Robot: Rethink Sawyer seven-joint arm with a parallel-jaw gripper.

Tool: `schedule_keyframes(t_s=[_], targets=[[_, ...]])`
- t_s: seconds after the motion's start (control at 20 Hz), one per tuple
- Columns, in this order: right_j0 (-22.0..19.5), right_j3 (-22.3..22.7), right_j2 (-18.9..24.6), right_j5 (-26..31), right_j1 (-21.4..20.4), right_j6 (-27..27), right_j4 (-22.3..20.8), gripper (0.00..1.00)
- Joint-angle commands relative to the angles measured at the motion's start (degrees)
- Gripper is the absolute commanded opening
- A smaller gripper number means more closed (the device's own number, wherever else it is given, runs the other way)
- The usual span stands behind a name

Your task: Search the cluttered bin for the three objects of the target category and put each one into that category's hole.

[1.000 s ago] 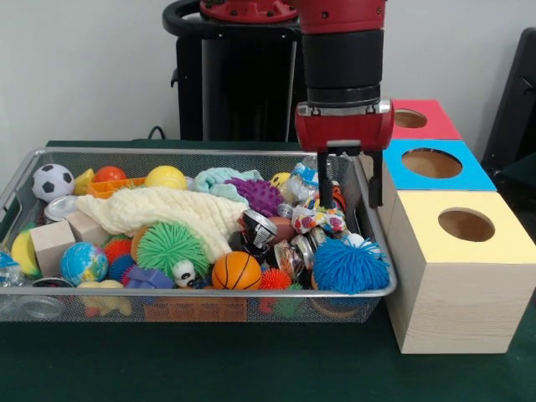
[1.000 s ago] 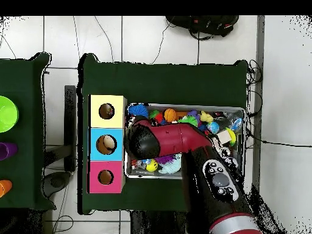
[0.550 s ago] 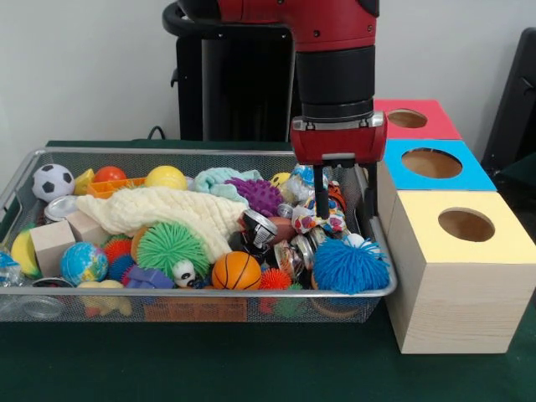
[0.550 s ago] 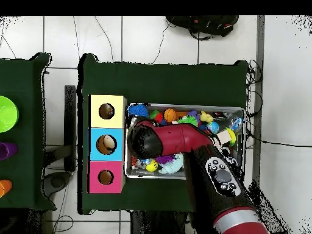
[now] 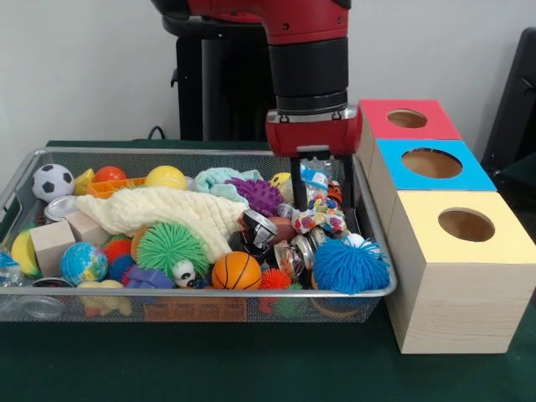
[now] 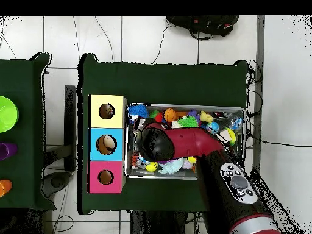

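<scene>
— Front view first: where is the gripper (image 5: pixel 321 180)?

— Low over the right part of the wire bin (image 5: pixel 50 154), fingers spread, one each side of a small clear plastic bottle with a blue label (image 5: pixel 314 177); whether they touch it, I cannot tell.

— And around it?

— A purple spiky ball (image 5: pixel 260 195) to its left, a blue fuzzy ball (image 5: pixel 350 265) nearer. Red (image 5: pixel 408 119), blue (image 5: pixel 432 163) and yellow (image 5: pixel 466 225) holes line the boxes on the right.

— Overhead?

— The arm (image 6: pixel 201 152) hides the gripper.
</scene>
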Motion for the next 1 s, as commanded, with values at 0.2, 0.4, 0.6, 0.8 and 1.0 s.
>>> schedule_keyframes(t_s=[0.2,0.4,0.6,0.8,1.0], targets=[[-0.5,6.3,1.8,-2.7,1.1,-4.8,-9.7,1.00],[1.1,7.1,-0.9,-7.1,2.8,-2.1,-14.3,1.00],[4.2,6.5,-5.9,-13.6,5.4,2.1,-18.2,1.00],[5.5,5.9,-7.5,-14.6,6.3,2.7,-19.2,1.00],[7.1,4.5,-9.7,-17.0,8.2,3.2,-19.7,1.00]])
